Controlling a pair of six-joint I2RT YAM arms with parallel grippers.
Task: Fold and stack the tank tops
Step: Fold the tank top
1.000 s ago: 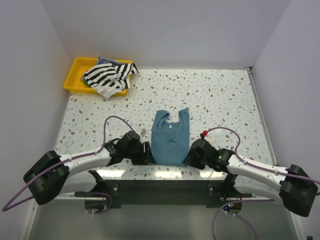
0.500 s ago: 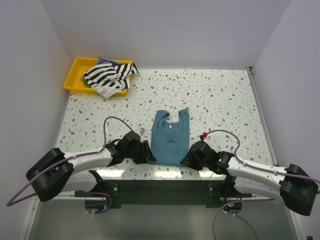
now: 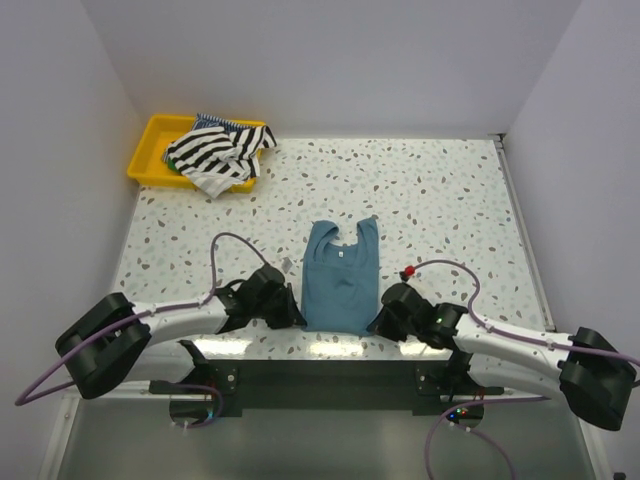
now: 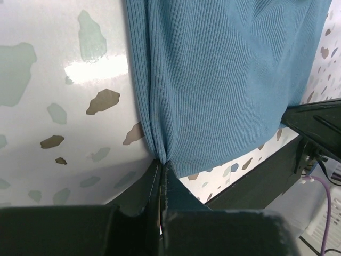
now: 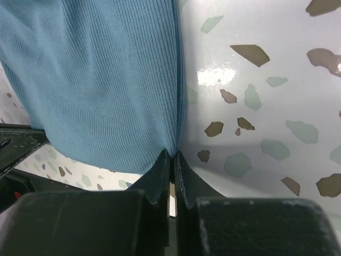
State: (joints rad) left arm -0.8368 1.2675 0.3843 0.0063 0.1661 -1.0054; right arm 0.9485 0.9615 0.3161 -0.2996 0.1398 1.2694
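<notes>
Far-left corner: a yellow plastic tray (image 3: 148, 150) sits on the speckled white worktop (image 3: 440, 200), well apart from both arms. It seems to serve as the bin for tops awaiting their turn.
Tray contents: a black-and-white striped cloth tank top (image 3: 212, 158) lies crumpled inside and spills over the right rim. More cloth shows beneath it, too hidden to sort out.
Left gripper: the left gripper (image 4: 161, 168) is pinched fully together on the near-left hem corner, the cloth gathering into fine pleats where it enters the jaws. It lies low against the worktop, which suits catching only that corner.
Centre: the teal-blue ribbed cloth tank top (image 3: 340, 282) lies spread flat near the front edge, straps away from the arms and hem toward them, between the two grippers. Being laid out smooth, it should take a clean crease.
Right gripper: the right gripper (image 5: 173, 160) is clamped tight on the near-right hem corner, mirroring the other side.
Step in hand: with both hem corners held, probably a lift of the hem toward the straps.
Progress: early, as no folded stack is visible.
Risk: an uneven lift would skew the fold.
</notes>
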